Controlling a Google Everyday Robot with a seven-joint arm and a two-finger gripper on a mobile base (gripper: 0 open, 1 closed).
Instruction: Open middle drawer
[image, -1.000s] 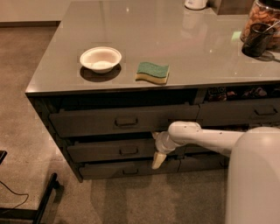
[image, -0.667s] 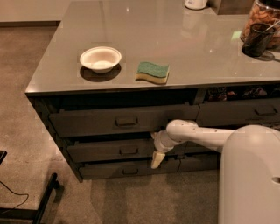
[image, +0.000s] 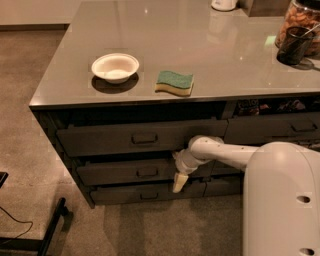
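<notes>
The middle drawer (image: 120, 172) is a wide dark grey-brown front with a small rectangular centre handle (image: 147, 172), between the taller top drawer (image: 100, 140) and the slimmer bottom drawer (image: 125, 193). It stands slightly out from the cabinet. My gripper (image: 180, 181) hangs with its cream tip pointing down, right in front of the middle drawer's right end, to the right of the handle. My white arm (image: 227, 152) reaches in from the right.
On the grey countertop (image: 210, 60) sit a white bowl (image: 115, 67), a green and yellow sponge (image: 174, 82) and a dark cup (image: 295, 45) at far right. A second drawer stack (image: 280, 127) lies to the right. A dark stand leg (image: 50, 227) lies on the floor at left.
The large near section of my arm has shifted left. The gripper stays at the middle drawer's right end; the drawers look unchanged.
</notes>
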